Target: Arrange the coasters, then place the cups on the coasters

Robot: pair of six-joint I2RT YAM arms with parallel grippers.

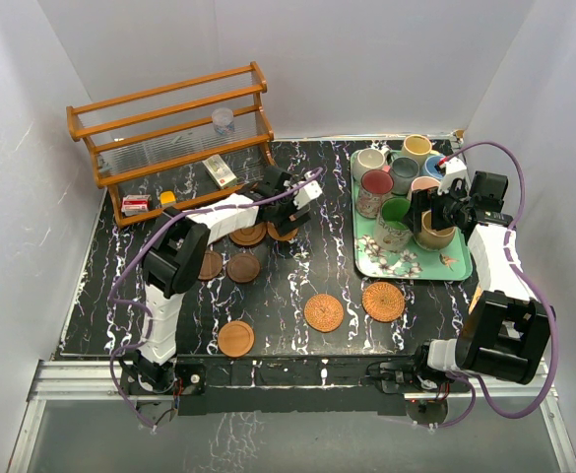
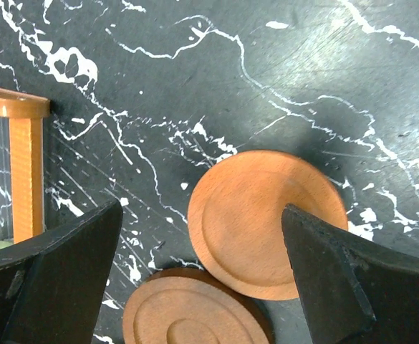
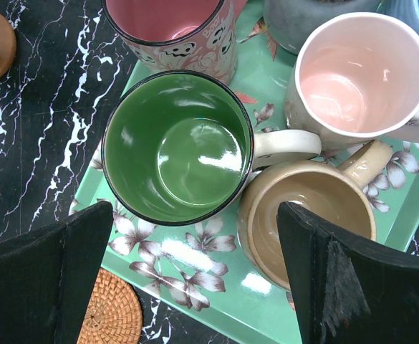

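Coasters (image 1: 235, 338) first — my left claw (image 2: 202, 215), spread, hovers over a round orange wooden coaster (image 2: 266, 222) on the black marbled desk (image 2: 195, 72); next I should lower and pinch it. Right claw (image 3: 195, 211), spread, hangs above the green ceramic mug (image 3: 177, 147).

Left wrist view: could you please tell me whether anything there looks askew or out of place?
The orange coaster framed by the open left hand meets the brown coaster at its edge, perhaps overlapping it; which lies on top I cannot tell. Nothing looks spilled or damaged.
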